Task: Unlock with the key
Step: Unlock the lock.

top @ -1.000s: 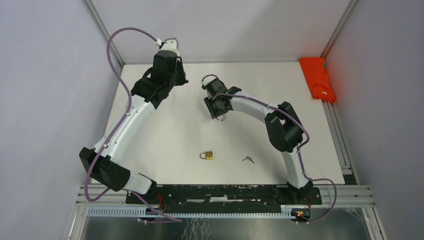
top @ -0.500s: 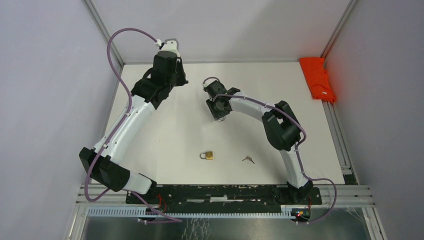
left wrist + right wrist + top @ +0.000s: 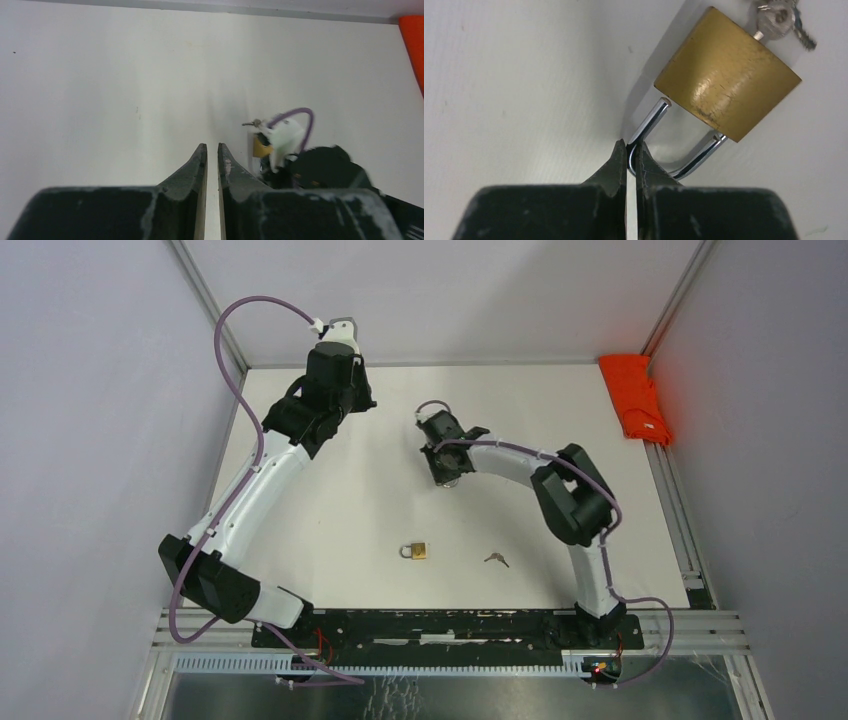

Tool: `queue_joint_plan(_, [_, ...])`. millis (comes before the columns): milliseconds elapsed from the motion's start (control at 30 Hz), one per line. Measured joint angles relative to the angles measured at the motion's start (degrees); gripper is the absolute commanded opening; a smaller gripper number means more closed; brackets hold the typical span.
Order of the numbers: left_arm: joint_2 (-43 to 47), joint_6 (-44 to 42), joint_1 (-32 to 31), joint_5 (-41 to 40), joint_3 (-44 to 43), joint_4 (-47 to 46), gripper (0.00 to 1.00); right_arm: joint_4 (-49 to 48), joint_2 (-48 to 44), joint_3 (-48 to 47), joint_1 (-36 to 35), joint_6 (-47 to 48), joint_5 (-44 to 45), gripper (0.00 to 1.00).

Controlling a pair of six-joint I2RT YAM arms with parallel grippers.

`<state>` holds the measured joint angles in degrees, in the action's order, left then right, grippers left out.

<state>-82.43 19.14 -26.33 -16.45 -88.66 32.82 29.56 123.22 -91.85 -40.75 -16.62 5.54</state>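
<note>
Up close, right gripper seemingly pinches the opened padlock shackle, key inserted.

On the bench I count two padlocks, two sets of keys, one orange cloth, and my two arms.

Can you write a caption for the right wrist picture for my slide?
Right gripper shut on the open shackle of a brass padlock, key in its keyhole.
</note>
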Motion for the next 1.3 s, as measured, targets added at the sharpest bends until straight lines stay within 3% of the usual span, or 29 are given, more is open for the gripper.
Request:
queue_joint_plan(233, [-0.1,0.0,0.0,0.6,0.4,-0.5,0.18,-13.1,-16.6,21.4,7.6,-7.4,-11.2,0.0])
queue_joint_plan(367, [-1.2,0.0,0.0,2.0,0.7,-0.9,0.17,-22.6,-19.6,27.6,14.1,-12.7,-21.0,0.0])
queue_joint_plan(633, [-3.0,0.0,0.0,5.1,1.7,-3.1,0.17,-54.4,-20.7,46.2,20.6,-30.9,-38.5,0.0])
queue_joint_plan(800, [-5.3,0.0,0.0,9.1,3.4,-6.8,0.12,-78.0,-20.6,58.1,22.6,-46.6,-44.3,0.0])
queue_joint_plan(867, [-7.5,0.0,0.0,11.6,3.8,-8.6,0.08,-83.3,-20.3,60.6,23.2,-50.3,-45.6,0.0])
queue_joint_plan(1067, [-18.9,1.2,0.0,25.0,3.8,-15.0,0.04,-88.5,-20.1,62.2,24.4,-54.2,-47.1,0.0])
queue_joint_plan(1300, [-28.8,6.8,-0.8,41.3,9.5,-22.5,0.03,-79.3,-24.0,61.9,25.6,-46.0,-46.8,0.0])
